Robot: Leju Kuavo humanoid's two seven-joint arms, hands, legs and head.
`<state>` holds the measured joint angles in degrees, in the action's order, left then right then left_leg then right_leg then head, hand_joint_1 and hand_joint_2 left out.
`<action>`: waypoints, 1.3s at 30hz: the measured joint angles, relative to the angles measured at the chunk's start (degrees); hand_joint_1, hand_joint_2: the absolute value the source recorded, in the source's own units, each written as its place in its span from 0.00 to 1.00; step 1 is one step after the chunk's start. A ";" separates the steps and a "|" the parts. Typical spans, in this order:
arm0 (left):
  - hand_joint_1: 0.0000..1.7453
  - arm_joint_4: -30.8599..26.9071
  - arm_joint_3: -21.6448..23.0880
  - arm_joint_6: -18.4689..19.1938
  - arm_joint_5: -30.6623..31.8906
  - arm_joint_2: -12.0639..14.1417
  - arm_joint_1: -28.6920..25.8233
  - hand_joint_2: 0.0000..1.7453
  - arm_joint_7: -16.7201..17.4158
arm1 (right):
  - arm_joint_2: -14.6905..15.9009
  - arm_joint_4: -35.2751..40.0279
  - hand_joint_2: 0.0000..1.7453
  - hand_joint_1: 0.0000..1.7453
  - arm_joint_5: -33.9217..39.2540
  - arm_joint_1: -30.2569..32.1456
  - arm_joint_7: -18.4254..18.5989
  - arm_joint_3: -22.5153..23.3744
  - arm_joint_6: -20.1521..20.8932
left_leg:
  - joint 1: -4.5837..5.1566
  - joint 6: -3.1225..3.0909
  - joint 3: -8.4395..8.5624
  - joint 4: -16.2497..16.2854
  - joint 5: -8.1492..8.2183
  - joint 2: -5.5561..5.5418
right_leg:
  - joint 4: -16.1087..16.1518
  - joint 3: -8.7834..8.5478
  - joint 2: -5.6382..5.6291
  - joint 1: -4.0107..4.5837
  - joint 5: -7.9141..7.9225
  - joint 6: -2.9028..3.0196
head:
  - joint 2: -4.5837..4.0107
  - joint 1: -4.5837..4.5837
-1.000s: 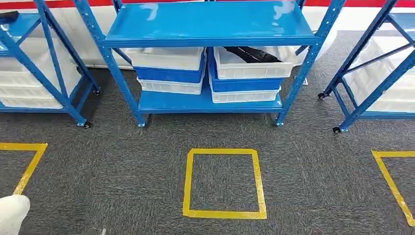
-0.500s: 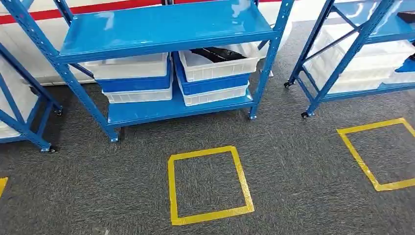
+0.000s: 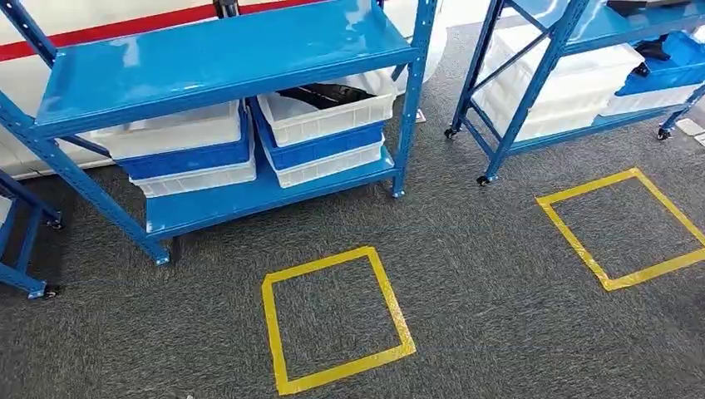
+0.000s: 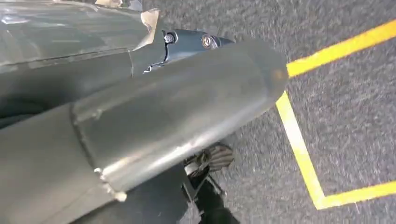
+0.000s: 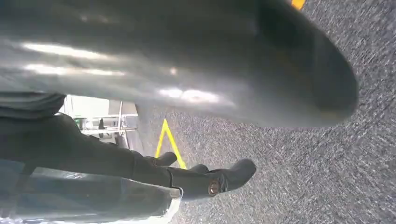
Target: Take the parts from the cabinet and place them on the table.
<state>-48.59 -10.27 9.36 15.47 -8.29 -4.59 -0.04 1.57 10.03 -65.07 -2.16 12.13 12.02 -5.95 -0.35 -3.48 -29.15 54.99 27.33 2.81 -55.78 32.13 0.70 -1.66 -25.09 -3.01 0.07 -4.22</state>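
Hanging low beside the robot's body, the right hand (image 5: 201, 175) shows dark fingers over grey carpet. Blur and shadow hide them, so I cannot tell whether it is open, closed or holding anything. The left hand (image 4: 208, 161) is probably the dark shape against the carpet, and its state cannot be told either.

Ahead on the carpet is a yellow tape square (image 3: 332, 320), with a second square (image 3: 623, 229) further to the right. Beyond stands the cabinet (image 3: 224, 54) – an open blue rack on small wheels. On its lower shelf are two stacks of white and blue bins (image 3: 187, 150).

Over the last second the whole picture has slid left and tilted. That is the camera turning right, not the things moving. The robot seems to be repositioning, either toward the neighbouring rack (image 3: 540, 50) or away from this one.

The parts (image 3: 328, 94) lie in the top white bin of the right-hand stack, as a long, flat, dark shape – half hidden under the shelf above.
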 joint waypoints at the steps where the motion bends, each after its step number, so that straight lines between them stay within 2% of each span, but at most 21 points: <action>1: 0.00 0.13 0.22 0.02 -0.04 0.11 0.02 0.00 -0.02 | 0.00 0.00 0.00 0.00 -0.04 -0.07 0.00 0.09 0.00 | -0.01 -0.09 0.06 -0.14 -0.07 0.00 | 0.01 -0.01 -0.01 0.05 -0.02 0.02 | 0.00 0.02; 7: 0.00 0.98 1.03 0.07 -0.48 0.70 0.30 0.00 -0.09 | 0.00 0.00 0.00 0.00 -0.15 -0.11 0.00 0.59 0.00 | -0.18 -0.31 0.16 -0.63 -0.26 0.00 | 0.05 -0.01 0.01 0.41 -0.17 0.30 | 0.00 0.02; 10: 0.00 1.37 1.25 0.26 -1.18 0.88 0.38 0.00 -0.41 | 0.00 0.00 0.00 0.00 -0.22 -0.10 0.00 0.63 0.00 | -0.24 0.29 0.16 -0.70 -0.31 0.00 | 0.05 0.00 0.02 0.55 -0.18 0.32 | 0.00 0.02; 11: 0.00 1.64 1.36 0.24 -1.69 1.03 0.46 0.00 -0.61 | -0.07 0.00 0.00 0.00 -0.35 -0.05 0.00 0.66 0.00 | -0.29 0.59 0.01 -0.34 0.04 -0.04 | 0.47 -0.09 0.16 -0.53 0.11 0.21 | 0.00 -0.02; 12: 0.00 1.88 1.57 0.22 -2.25 1.27 0.47 0.00 -0.87 | -0.22 0.00 0.00 0.00 -0.46 -0.10 0.00 0.68 0.00 | -0.03 0.35 0.06 -0.70 -0.12 -0.04 | 0.97 -0.32 0.20 -0.24 0.17 0.20 | 0.00 0.06; 13: 0.00 1.90 2.01 0.20 -2.47 1.51 0.61 0.00 -1.03 | -0.24 0.02 0.00 0.00 -0.48 -0.23 0.00 0.70 0.00 | 0.23 -0.34 1.12 -2.82 -0.62 -0.10 | 1.82 -1.28 0.27 0.22 0.40 -0.12 | 0.00 0.31; 14: 0.00 2.03 2.49 0.07 -2.93 1.51 0.56 0.00 -1.09 | -0.09 0.09 0.00 0.00 -0.70 -0.16 0.00 0.74 -0.04 | -0.63 -0.12 3.09 -5.14 -1.85 -0.01 | 1.34 -0.99 0.21 0.10 0.23 0.05 | 0.00 0.22; 17: 0.00 2.45 3.24 -0.22 -4.04 1.71 0.75 0.00 -1.20 | 0.00 0.09 0.00 0.00 -1.25 -0.07 -0.28 0.90 -0.07 | -1.06 0.15 3.93 -6.01 -2.02 0.03 | -9.94 4.63 -0.46 -0.24 -4.19 0.11 | 0.00 0.22; 19: 0.00 2.78 3.74 -0.20 -4.09 1.79 0.62 0.00 -1.20 | 0.18 0.09 0.00 0.00 -1.31 0.22 -0.31 0.98 -0.09 | -1.27 0.79 4.12 -5.82 -1.59 -0.08 | -16.71 8.43 -0.45 -0.82 -5.71 -0.82 | 0.00 0.22; 20: 0.00 2.95 3.85 -0.18 -4.09 1.79 0.49 0.00 -1.20 | 0.24 0.09 0.00 0.00 -1.33 0.34 -0.31 1.01 -0.07 | -1.64 1.39 4.25 -5.39 -1.18 -0.19 | -15.91 8.40 -0.44 -1.16 -4.65 -1.82 | 0.00 0.20; 23: 0.00 3.26 4.18 -0.35 -4.35 1.88 0.46 0.00 -1.20 | 0.42 0.11 0.00 0.00 -1.49 0.23 -0.31 1.03 -0.09 | -3.01 3.90 4.14 -2.47 1.09 -0.36 | -2.29 2.00 0.28 -2.78 1.43 -5.34 | 0.00 0.15; 24: 0.00 3.26 4.18 -0.59 -4.63 2.21 0.48 0.00 -1.16 | -0.06 0.07 0.00 0.00 -1.51 0.17 -0.31 1.03 -0.05 | -2.44 5.00 3.37 -1.19 2.19 -0.33 | -2.67 1.75 -0.01 -2.26 -0.06 -5.18 | 0.00 -0.10; 25: 0.00 3.28 4.24 -0.68 -4.68 2.34 0.54 0.00 -1.03 | 0.13 0.11 0.00 0.00 -1.57 0.24 -0.31 1.05 -0.07 | -2.85 5.35 3.06 0.05 2.89 -0.29 | -2.66 2.07 -0.74 -2.33 -0.41 -3.27 | 0.00 0.28; 26: 0.00 3.28 4.31 -0.83 -4.81 2.32 0.51 0.00 -1.01 | 0.04 0.11 0.00 0.00 -1.68 0.21 -0.31 1.05 -0.04 | -2.69 5.37 3.17 -0.05 2.92 -0.35 | -3.24 2.17 -0.68 -2.42 -0.90 -2.19 | 0.00 0.48; 29: 0.00 3.30 4.66 -0.96 -4.87 2.34 0.52 0.00 -0.98 | 0.15 0.11 0.00 0.00 -1.66 0.34 -0.31 1.07 -0.04 | -3.27 5.50 3.43 0.54 3.74 -0.65 | -3.54 1.72 -0.98 -2.06 -1.66 -0.69 | 0.00 0.57; 31: 0.00 3.28 4.87 -0.98 -4.87 2.36 0.56 0.00 -0.98 | 0.11 0.11 0.00 0.00 -1.62 0.17 -0.31 1.12 -0.04 | -2.89 4.94 -0.29 7.36 6.98 -1.77 | -3.45 1.23 -0.98 -1.79 -2.07 -0.09 | 0.00 0.63; 33: 0.00 3.30 5.12 -0.98 -4.85 2.49 0.26 0.00 -0.83 | 0.04 0.11 0.00 0.00 -1.46 0.05 -0.31 1.27 -0.04 | -2.35 4.41 -6.68 17.56 10.42 -2.27 | -3.46 0.95 -1.28 -1.09 -2.53 0.60 | 0.00 0.68; 34: 0.00 3.30 5.20 -0.96 -4.83 2.49 0.11 0.00 -0.79 | 0.00 0.11 0.00 0.00 -1.40 0.06 -0.31 1.40 -0.02 | -2.05 3.96 -9.03 20.41 10.42 -2.36 | -3.46 0.66 -1.44 -0.73 -2.77 0.94 | 0.00 0.64; 37: 0.00 3.30 5.31 -0.98 -4.76 2.52 -0.06 0.00 -0.72 | -0.04 0.11 0.00 0.00 -1.33 0.10 -0.31 1.75 0.00 | -0.77 1.48 -8.24 13.53 2.98 -2.58 | -3.25 -0.61 -1.99 0.26 -3.36 1.65 | 0.00 0.66; 38: 0.00 3.30 5.31 -0.96 -4.76 2.56 -0.04 0.00 -0.72 | -0.13 0.11 0.00 0.00 -1.33 0.02 -0.31 1.92 0.00 | -0.15 0.06 -6.33 8.28 -0.39 -3.05 | -3.18 -1.01 -2.18 0.41 -3.59 1.69 | 0.00 0.68; 39: 0.00 3.30 5.31 -0.96 -4.76 2.89 0.00 0.00 -0.72 | -0.70 0.11 0.00 0.00 -1.33 0.10 -0.31 1.97 0.02 | 0.58 -1.50 -5.21 5.69 -1.05 -3.59 | -3.08 -0.56 -2.33 0.03 -3.81 1.72 | 0.00 0.48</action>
<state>-45.29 -4.96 8.39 10.71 -5.40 -4.59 -0.77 0.87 10.14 -66.40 -2.06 11.82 13.99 -5.92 0.23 -4.98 -34.36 60.68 26.28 -0.78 -58.86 31.57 -1.62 -1.63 -28.90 -1.29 0.07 -3.74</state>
